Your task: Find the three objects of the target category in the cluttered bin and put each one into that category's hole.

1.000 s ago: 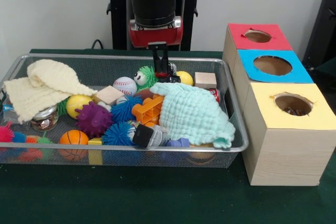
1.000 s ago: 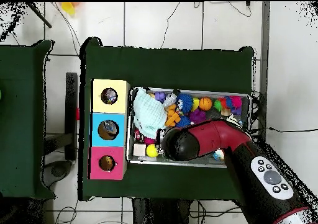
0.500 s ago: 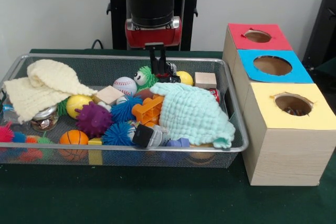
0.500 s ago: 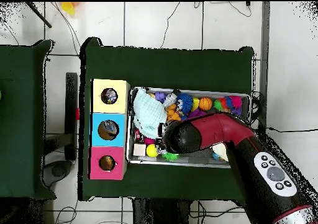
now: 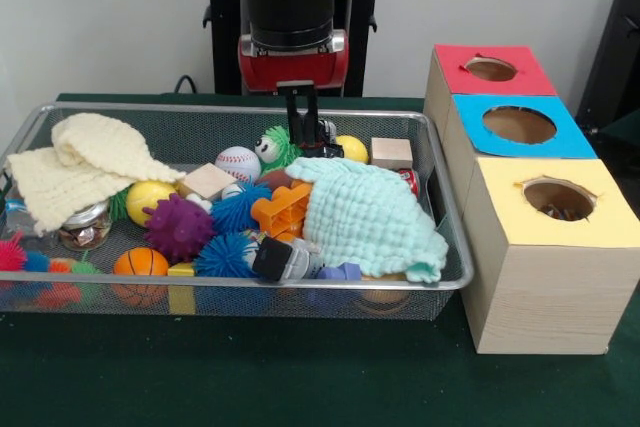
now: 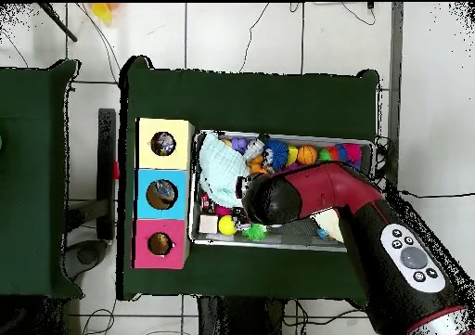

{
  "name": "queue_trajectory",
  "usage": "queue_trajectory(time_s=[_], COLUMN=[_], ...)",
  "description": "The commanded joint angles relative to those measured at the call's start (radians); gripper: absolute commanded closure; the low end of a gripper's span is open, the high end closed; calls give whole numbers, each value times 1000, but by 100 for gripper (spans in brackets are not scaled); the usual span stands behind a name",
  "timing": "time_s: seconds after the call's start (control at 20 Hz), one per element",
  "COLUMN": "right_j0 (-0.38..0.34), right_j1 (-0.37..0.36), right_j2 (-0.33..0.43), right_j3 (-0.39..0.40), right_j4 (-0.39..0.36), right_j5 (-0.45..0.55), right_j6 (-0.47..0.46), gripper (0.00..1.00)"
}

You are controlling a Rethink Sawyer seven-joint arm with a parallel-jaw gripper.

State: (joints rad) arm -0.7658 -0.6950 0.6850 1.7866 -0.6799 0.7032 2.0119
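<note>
My gripper (image 5: 304, 137) hangs over the back middle of the wire bin (image 5: 440, 282), its black fingers close together and shut, with nothing seen between them. Its tips are just right of a green fuzzy ball with eyes (image 5: 275, 145) and beside a small dark object (image 5: 327, 139). A mint cloth (image 5: 368, 215) covers the bin's right part. Around it lie a baseball (image 5: 238, 163), a yellow ball (image 5: 351, 149), an orange plastic piece (image 5: 282, 209), a wooden block (image 5: 391, 153) and spiky balls (image 5: 178, 227). In the overhead view the arm (image 6: 306, 197) hides the gripper.
Three wooden boxes with holes stand right of the bin: red (image 5: 492, 69), blue (image 5: 520, 125), yellow (image 5: 556, 199). A cream cloth (image 5: 85, 162) and a jar (image 5: 85, 227) fill the bin's left end, with a small basketball (image 5: 140, 263) in front.
The gripper has risen a little and shifted slightly toward the bin's front from beside the dark object. In the overhead view the arm has swung a bit. The bin's contents have not moved.
</note>
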Motion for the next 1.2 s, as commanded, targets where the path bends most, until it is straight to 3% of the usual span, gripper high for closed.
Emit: queue_trajectory(time_s=[0.05,0.4,1.2], right_j0=[6,37,122], right_j1=[12,-15,-84], right_j2=[58,87,43], right_j3=[-85,-92,-75], right_j4=[17,78,106], right_j5=[117,162,148], right_j6=[-250,-232,-128], gripper=[100,100,100])
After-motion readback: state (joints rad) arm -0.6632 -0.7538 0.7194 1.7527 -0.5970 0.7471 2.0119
